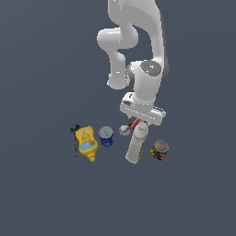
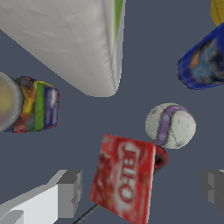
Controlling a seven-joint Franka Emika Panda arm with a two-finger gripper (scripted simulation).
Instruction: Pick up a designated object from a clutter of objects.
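The step in hand looks like the final descent onto the red box (image 2: 124, 177), before any grasp is made: in the wrist view the pincer (image 2: 142, 188) stands released, one finger (image 2: 70, 192) on one side of the box and the other finger (image 2: 213, 186) well out on the far side, neither touching it. The box lies flat on the dark surface (image 1: 41, 193), just beside the small purple-and-white ball (image 2: 170, 125), which nearly touches one of its corners, and near the rounded end of the tall white bottle (image 2: 74, 41) that lies on its side. In the exterior view only a sliver of red (image 1: 135, 123) shows under the pincer (image 1: 138, 123), just beside the bottle's top end (image 1: 140, 130). The box's long axis runs roughly along the line of its white lettering, tilted a little off square to the line between the fingers, so they would close across its short side. My judgement is that the next move calls for lowering straight down, perhaps with a slight wrist turn to square up, while keeping the far finger clear of the ball; the multicoloured can (image 2: 37, 105) and the blue can (image 2: 203, 61) sit farther from the box and seem no hindrance
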